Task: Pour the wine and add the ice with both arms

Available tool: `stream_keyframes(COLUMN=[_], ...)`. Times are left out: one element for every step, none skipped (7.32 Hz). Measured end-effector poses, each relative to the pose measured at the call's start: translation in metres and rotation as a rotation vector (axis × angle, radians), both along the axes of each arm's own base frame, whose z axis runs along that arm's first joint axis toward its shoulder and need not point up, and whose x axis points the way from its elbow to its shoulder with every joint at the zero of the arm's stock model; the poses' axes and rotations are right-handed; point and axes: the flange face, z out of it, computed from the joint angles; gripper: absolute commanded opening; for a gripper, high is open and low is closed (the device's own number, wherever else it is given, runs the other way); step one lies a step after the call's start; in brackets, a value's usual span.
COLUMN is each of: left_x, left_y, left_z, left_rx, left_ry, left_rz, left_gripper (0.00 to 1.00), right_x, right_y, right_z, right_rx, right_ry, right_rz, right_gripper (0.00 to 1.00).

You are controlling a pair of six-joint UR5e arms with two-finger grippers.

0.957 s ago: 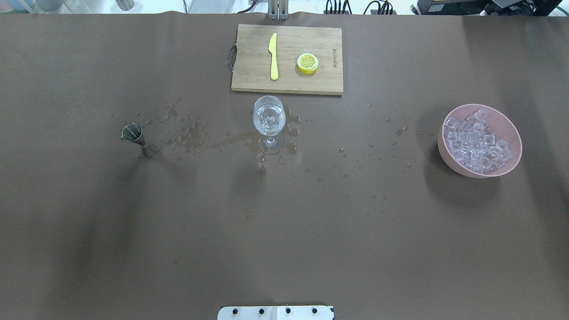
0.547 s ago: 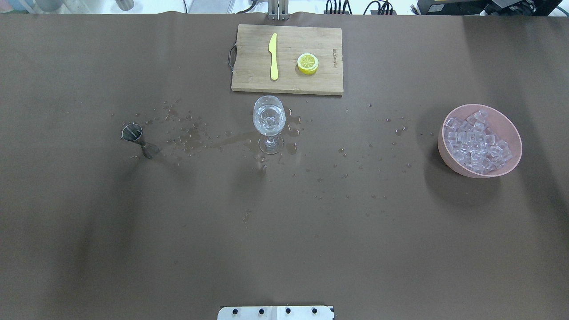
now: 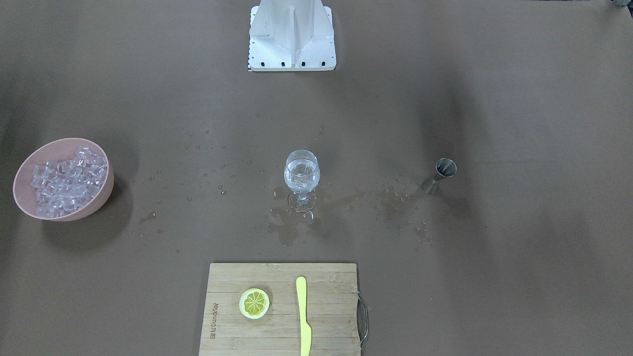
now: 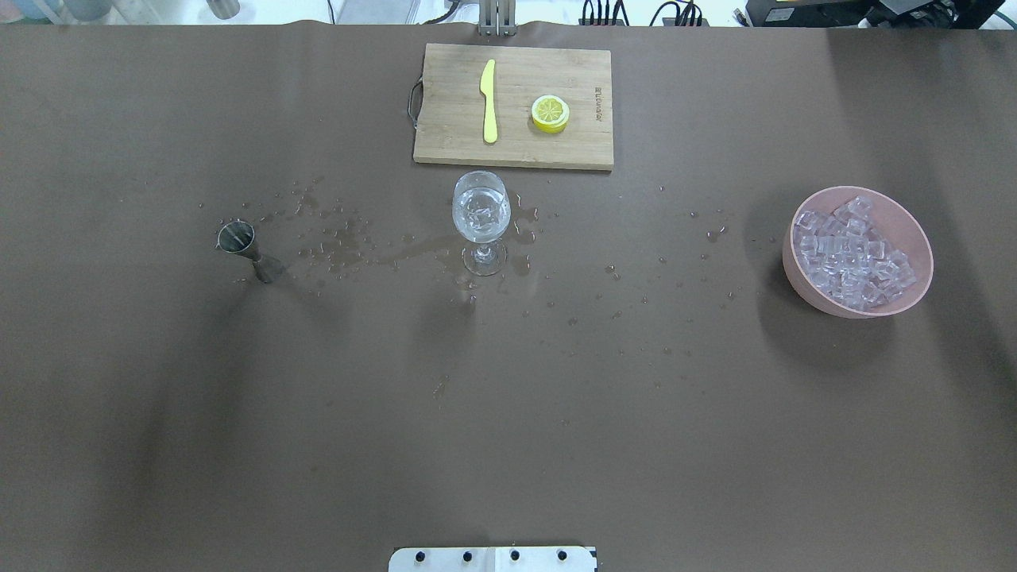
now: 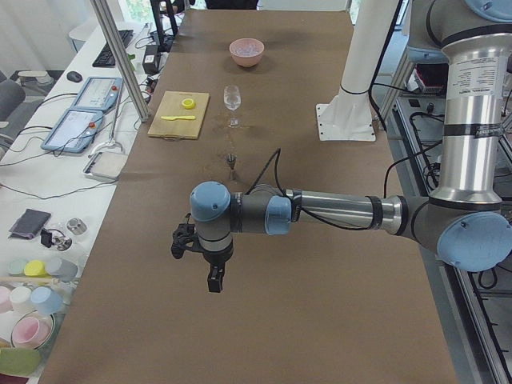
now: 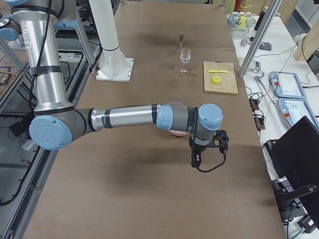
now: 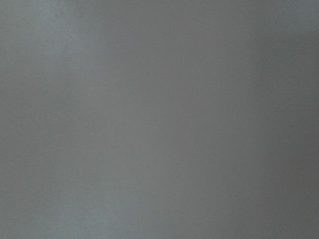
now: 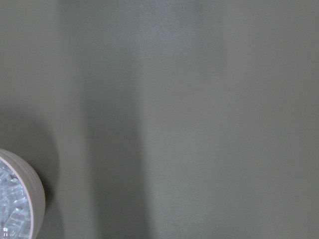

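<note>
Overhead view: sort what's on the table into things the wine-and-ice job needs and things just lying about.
Belongs to the job:
- wine glass, holding clear liquid
- metal jigger, upright
- pink bowl
- ice cubes in it

Just lying about:
- cutting board
- yellow knife and lemon slice on it
- spilled drops around the glass

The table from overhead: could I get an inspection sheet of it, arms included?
Surface: brown table, droplets and wet patches around the wine glass.
Job's things: wine glass upright, clear contents; ice heaped in pink bowl; jigger standing.
Clutter: cutting board with yellow knife and lemon slice.
Grippers: left gripper and right gripper hang above bare table; open or shut unclear.
Cables: loop at the right wrist; plugs beyond the far edge.
Surroundings: side benches with cups and devices.
</note>
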Motion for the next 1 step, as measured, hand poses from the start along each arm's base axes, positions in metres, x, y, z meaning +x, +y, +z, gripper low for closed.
stream_keyframes(left_x=[0.0000], left_y=[0.0000], left_z=[0.0000], left_rx=[0.000], left_ry=[0.000], left_rz=[0.000], left_gripper=[0.99], right_x=[0.0000], right_y=[0.0003], right_z=[0.0002], right_rx=[0.000], right_ry=[0.001], right_rz=[0.000], right_gripper=[1.00])
